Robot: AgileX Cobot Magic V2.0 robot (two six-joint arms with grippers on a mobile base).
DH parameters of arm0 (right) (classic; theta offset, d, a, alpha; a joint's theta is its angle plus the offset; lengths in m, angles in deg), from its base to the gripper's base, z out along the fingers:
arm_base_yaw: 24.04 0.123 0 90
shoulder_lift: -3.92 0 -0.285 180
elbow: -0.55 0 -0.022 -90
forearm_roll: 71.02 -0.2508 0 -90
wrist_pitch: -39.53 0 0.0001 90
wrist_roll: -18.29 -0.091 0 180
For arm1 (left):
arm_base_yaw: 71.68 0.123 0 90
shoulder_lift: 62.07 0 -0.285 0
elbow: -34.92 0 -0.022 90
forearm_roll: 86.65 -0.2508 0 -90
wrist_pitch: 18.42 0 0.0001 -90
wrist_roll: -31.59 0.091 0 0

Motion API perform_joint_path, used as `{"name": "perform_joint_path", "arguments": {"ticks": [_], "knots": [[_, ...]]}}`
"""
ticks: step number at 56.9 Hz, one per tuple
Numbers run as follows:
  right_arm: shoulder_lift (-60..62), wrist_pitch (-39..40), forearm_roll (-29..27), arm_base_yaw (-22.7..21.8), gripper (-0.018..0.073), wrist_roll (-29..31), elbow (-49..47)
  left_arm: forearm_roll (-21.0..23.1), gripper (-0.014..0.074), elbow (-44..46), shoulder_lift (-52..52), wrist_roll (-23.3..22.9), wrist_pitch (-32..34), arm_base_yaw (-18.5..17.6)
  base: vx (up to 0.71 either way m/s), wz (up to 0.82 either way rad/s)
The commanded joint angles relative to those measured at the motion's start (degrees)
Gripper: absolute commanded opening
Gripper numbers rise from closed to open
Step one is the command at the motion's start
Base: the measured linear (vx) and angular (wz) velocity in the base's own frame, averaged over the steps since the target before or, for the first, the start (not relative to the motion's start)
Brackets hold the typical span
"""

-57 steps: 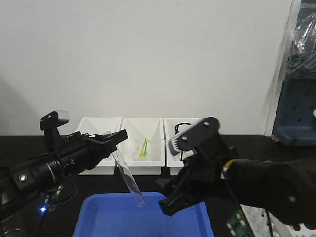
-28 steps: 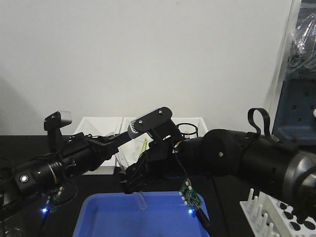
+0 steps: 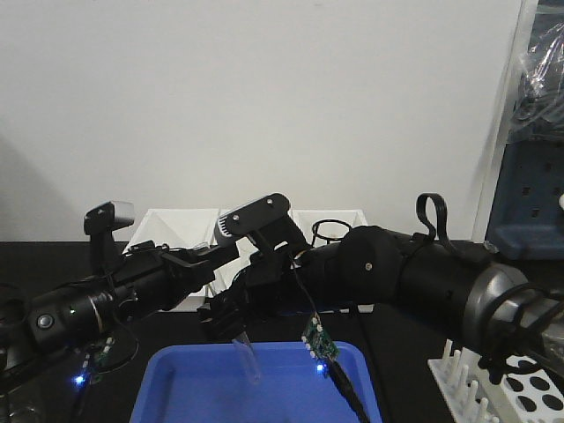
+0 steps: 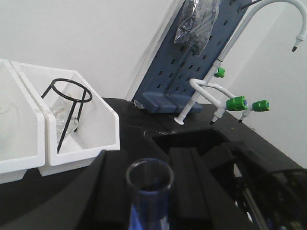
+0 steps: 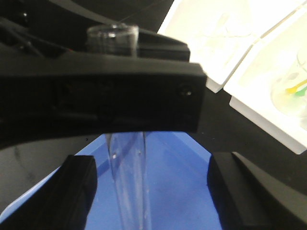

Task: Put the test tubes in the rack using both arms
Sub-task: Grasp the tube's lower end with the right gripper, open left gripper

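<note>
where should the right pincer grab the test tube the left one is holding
Probably the bare glass shaft of the test tube, below the left pincer, which clamps it just under the open rim. The tube hangs tilted, lower end down over the blue tray, so the open right pincer should come in sideways, one finger each side of the shaft.

Black bench top (image 3: 35, 251) carries everything.
Blue tray (image 3: 185, 388) on bench, directly beneath left gripper (image 3: 225, 250) and right gripper (image 3: 217, 319).
Three white open-front bins (image 3: 176, 214) in row behind both grippers, backs to wall; middle one mostly hidden by arms.
White rack (image 3: 529, 392) well off to right of right gripper, at bench corner, pegs upright.
Blue pegboard stand (image 3: 529, 203) farther back on that side, foot on bench.
White tap with green knobs (image 4: 237, 103) just beside pegboard.
</note>
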Motion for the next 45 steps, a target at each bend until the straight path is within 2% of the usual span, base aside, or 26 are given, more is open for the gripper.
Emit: {"name": "perform_joint_path", "arguments": {"ticks": [1, 11, 25, 39, 45], "knots": [[2.9, 3.7, -1.4, -0.1, 0.0526, 0.6, -2.3, 1.7, -0.0005, 1.8, 2.4, -0.8, 3.8, -0.3, 0.00, 0.00], [2.9, 4.4, -1.4, -0.1, 0.0478, 0.5, -2.3, -0.6, -0.0004, 1.8, 2.4, -3.0, 3.8, -0.3, 0.00, 0.00], [2.9, 3.4, -3.2, -0.1, 0.0433, 0.5, -2.3, -0.6, -0.0004, 1.8, 2.4, -3.6, 3.8, -0.3, 0.00, 0.00], [2.9, 3.3, -4.2, -0.1, 0.0301, 0.5, -2.3, -0.8, -0.0004, 1.8, 2.4, -3.7, 3.9, -0.3, 0.00, 0.00], [2.9, 3.3, -4.6, -0.1, 0.0273, 0.8, -2.3, -0.8, -0.0004, 1.8, 2.4, -3.7, 3.9, -0.3, 0.00, 0.00]]}}
